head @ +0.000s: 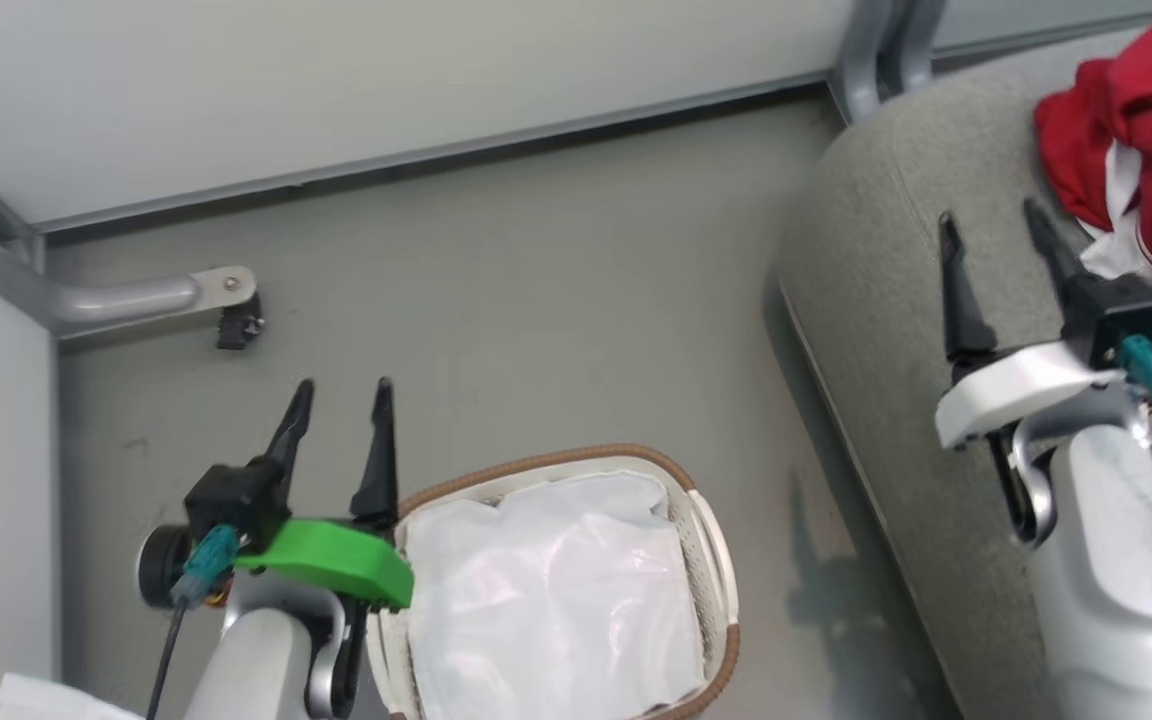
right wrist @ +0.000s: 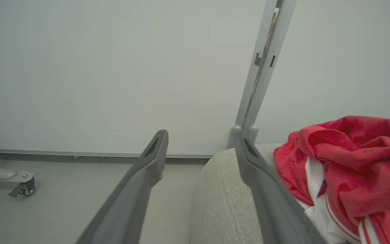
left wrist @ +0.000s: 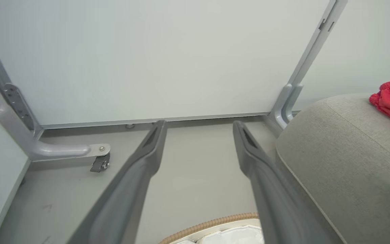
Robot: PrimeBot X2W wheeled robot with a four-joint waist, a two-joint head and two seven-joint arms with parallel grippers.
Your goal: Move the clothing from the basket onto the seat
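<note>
- Since the clothing (head: 1151,130) is heaped near the rounded end of the seat (head: 876,250), it could be snagged by the right gripper (head: 989,213), whose spread, empty fingers stand just beside it, and dragged onto the floor (head: 536,300).
- A crumpled red pile with white panels and stripes is seen, lying wholly on the seat.
- White liner (head: 546,590) is seen in the basket (head: 706,560); the left gripper (head: 344,384) is held spread and empty beside its rim.
</note>
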